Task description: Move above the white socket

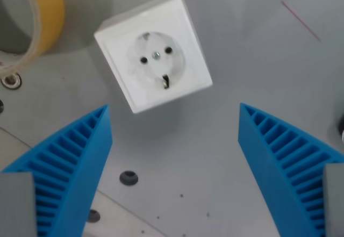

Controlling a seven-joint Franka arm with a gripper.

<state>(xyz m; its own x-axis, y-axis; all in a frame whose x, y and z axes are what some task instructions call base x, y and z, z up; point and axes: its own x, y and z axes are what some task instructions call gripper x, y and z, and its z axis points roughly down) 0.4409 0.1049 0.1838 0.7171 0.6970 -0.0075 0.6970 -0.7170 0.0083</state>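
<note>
A white square socket (153, 51) lies on the grey table, turned at an angle, in the upper middle of the wrist view. Its round recess shows two pin holes, a centre screw and an earth clip. My gripper (174, 108) hangs above the table with its two blue ribbed fingers (80, 156) spread wide. The fingertips sit just below the socket's near edge in the picture, one on each side. Nothing is between the fingers.
A roll of yellow tape (40, 19) lies at the wrist view's upper left, close to the socket. Bolt holes (128, 178) dot the grey table plate. A thin red line (301, 21) marks the surface at the upper right.
</note>
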